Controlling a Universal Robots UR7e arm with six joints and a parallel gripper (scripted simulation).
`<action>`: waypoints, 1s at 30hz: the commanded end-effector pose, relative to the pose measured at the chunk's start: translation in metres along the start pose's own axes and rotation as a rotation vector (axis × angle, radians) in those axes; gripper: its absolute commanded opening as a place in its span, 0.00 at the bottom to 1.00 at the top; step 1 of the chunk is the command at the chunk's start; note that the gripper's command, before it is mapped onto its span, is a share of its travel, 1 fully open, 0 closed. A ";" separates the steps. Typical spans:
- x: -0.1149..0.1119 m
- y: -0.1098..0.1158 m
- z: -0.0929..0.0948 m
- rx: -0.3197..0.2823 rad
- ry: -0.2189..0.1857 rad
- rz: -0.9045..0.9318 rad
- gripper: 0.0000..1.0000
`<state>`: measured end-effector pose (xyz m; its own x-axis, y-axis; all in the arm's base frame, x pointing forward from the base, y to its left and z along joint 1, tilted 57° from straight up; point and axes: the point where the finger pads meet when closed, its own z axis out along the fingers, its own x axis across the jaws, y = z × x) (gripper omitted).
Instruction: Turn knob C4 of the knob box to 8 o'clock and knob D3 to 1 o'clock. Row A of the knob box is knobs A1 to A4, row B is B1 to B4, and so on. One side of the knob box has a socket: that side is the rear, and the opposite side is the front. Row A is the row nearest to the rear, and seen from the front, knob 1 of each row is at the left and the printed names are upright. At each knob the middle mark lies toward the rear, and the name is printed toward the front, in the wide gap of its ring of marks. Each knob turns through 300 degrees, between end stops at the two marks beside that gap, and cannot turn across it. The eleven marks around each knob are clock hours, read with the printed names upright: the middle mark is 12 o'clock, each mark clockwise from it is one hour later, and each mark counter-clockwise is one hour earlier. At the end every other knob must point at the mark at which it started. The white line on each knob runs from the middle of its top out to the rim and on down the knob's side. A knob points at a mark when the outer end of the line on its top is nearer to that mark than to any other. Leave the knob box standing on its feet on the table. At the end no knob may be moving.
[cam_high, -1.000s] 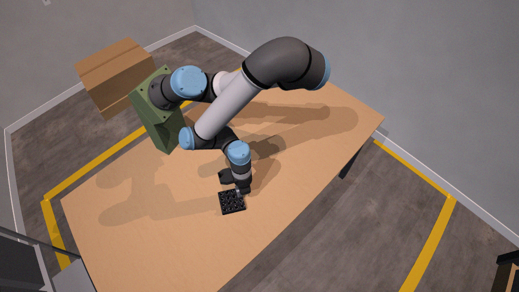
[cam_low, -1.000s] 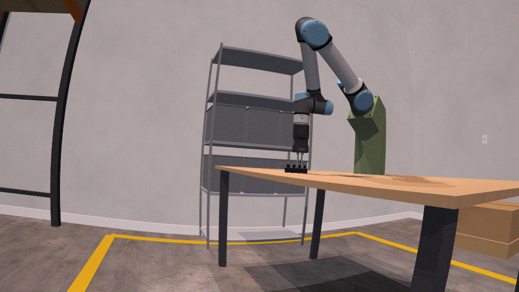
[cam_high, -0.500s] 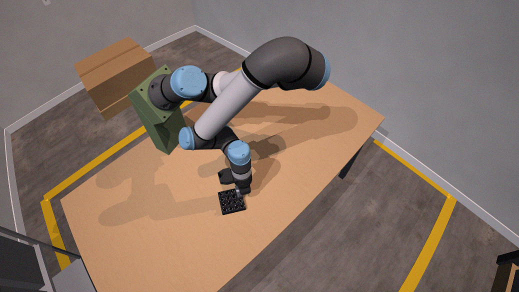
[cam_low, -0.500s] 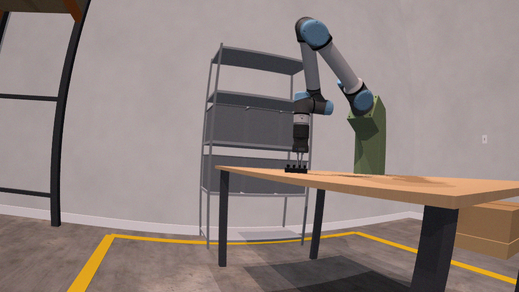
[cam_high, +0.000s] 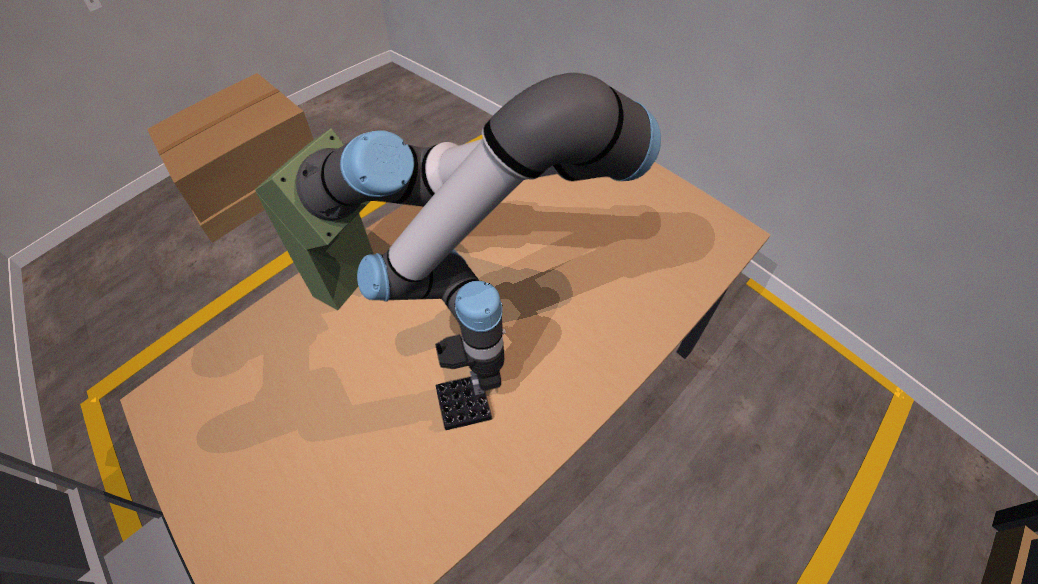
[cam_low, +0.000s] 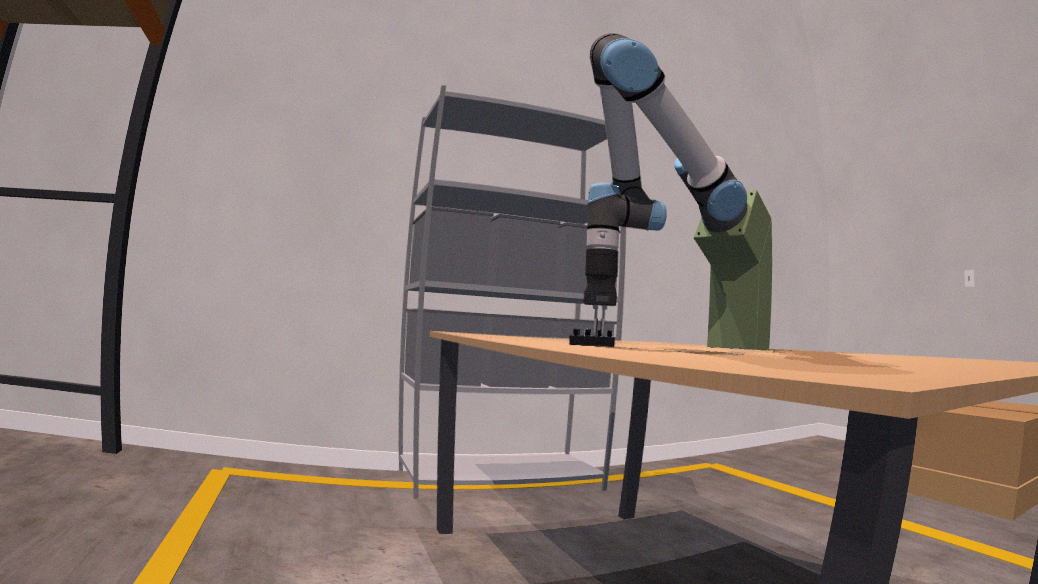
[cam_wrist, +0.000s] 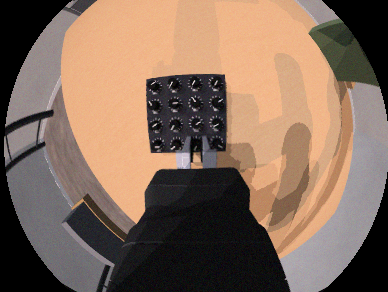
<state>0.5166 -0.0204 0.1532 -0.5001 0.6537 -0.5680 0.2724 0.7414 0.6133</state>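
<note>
The black knob box (cam_high: 468, 424) (cam_low: 591, 340) (cam_wrist: 185, 114) stands on the table. In the wrist view the names seem to lie below the knobs, so row D is nearest my gripper. My gripper (cam_high: 477, 389) (cam_low: 599, 331) (cam_wrist: 196, 144) points down at that row, its fingers close on both sides of knob D3 (cam_wrist: 196, 145). It looks shut on D3, though a thin gap cannot be ruled out. D3's line is hidden or too dark to read. Knob C4 (cam_wrist: 216, 123) is free, just beyond and right of the fingers; its line is too small to read surely.
Neighbouring knobs D2 (cam_wrist: 176, 144) and D4 (cam_wrist: 216, 143) stand close beside the fingers, and C3 (cam_wrist: 196, 123) lies just beyond them. The wooden table (cam_high: 326, 493) (cam_low: 798, 370) bears the box. The green robot pedestal (cam_high: 312, 261) (cam_low: 740, 305) stands at the table's edge.
</note>
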 end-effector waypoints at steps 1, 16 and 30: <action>-0.002 0.001 0.000 -0.002 -0.003 0.034 0.30; -0.003 0.001 0.000 -0.002 -0.004 0.193 0.30; -0.003 0.001 0.000 -0.002 -0.004 0.455 0.30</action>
<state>0.5167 -0.0205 0.1532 -0.3882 0.8570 -0.3388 0.4184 0.4915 0.7638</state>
